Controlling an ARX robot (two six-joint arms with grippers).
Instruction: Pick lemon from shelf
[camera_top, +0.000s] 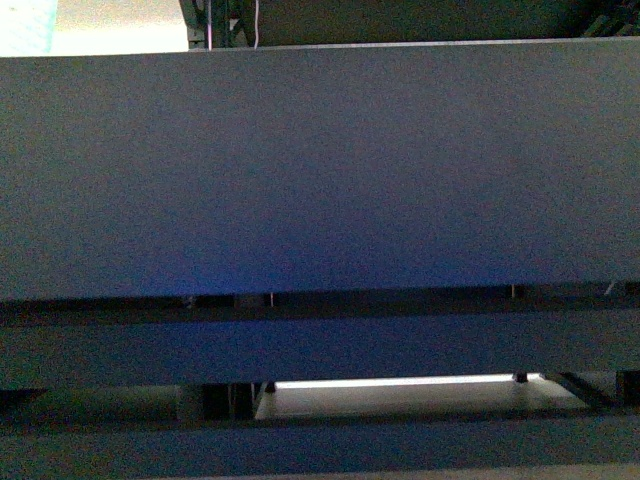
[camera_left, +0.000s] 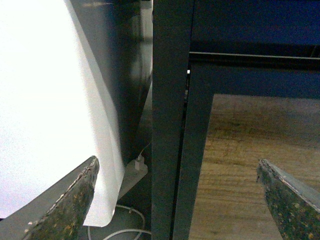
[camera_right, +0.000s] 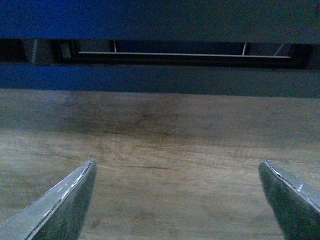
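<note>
The left gripper (camera_left: 177, 161) is spread wide and holds nothing. Straight ahead between its fingers rises a dark grey upright post (camera_left: 170, 100) of the shelf (camera_top: 320, 170). The wood-grain panel (camera_left: 250, 165) lies beyond one finger, a white sheet (camera_left: 45, 100) and a white power strip (camera_left: 136, 165) beyond the other. The right gripper (camera_right: 177, 162), likewise spread and empty, faces the wood-grain panel, with a dark rail (camera_right: 160, 80) past it. Where the lemon lies cannot be told.
</note>
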